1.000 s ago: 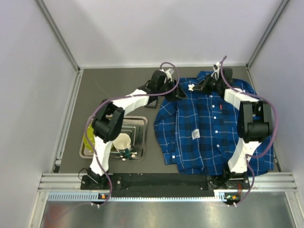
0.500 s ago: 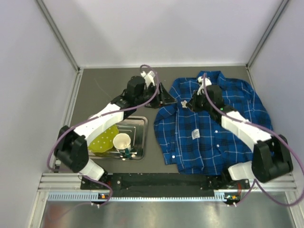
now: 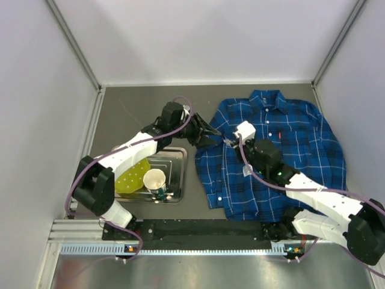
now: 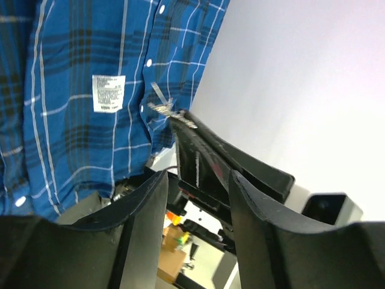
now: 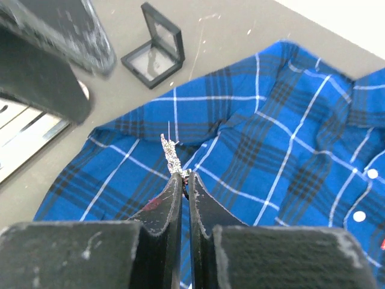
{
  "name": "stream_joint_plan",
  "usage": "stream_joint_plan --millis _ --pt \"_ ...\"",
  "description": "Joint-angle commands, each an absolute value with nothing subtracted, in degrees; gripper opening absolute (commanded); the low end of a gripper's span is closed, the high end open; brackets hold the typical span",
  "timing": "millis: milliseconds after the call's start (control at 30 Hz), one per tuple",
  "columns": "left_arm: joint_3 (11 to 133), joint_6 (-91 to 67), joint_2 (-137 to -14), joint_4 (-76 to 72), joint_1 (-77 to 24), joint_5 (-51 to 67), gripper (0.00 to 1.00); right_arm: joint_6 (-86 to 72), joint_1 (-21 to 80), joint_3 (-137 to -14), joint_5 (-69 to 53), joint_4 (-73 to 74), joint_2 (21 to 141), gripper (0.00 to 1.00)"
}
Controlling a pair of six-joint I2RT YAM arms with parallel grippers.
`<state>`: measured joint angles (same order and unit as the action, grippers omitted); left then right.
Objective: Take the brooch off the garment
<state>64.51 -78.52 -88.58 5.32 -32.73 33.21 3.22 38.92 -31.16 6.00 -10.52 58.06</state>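
Observation:
The blue plaid shirt [image 3: 277,150] lies spread on the right half of the dark table. My right gripper [image 3: 231,142] hovers over the shirt's left front edge. It is shut on the small silvery brooch [image 5: 171,155], which sticks out past the fingertips with a thin pin pointing up. The brooch looks clear of the fabric [image 5: 271,138]. My left gripper [image 3: 210,137] is open and empty just left of the right one. In the left wrist view the right fingers and the brooch [image 4: 172,112] show between my open left fingers [image 4: 153,198].
A small open black box [image 5: 153,48] with a clear lid sits on the table beside the shirt's edge. A metal tray [image 3: 177,153] at left holds a paper cup [image 3: 155,179] and a yellow cloth [image 3: 129,174]. A white cloth tag [image 3: 247,171] lies on the shirt front.
My right gripper has drawn back from the collar to the shirt's left front edge with the brooch in it. My left gripper has moved nearer and slightly left, staying beside it.

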Motion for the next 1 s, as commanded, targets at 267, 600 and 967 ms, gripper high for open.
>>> stream_joint_plan --millis 267,600,967 --pt "63.3 -95.4 -89.4 2.9 -34.2 33.2 0.50 12.7 43.8 -30.3 13.5 -24.7 57.7 0.00" --pt "64.5 -97.9 -91.5 1.4 -34.3 29.7 0.54 12.2 44.5 -30.5 10.1 -24.6 57.7 0.00" --pt "67.1 -98.0 -94.4 0.4 -35.2 28.9 0.46 12.7 45.4 -30.8 10.7 -24.2 58.9 0.00"
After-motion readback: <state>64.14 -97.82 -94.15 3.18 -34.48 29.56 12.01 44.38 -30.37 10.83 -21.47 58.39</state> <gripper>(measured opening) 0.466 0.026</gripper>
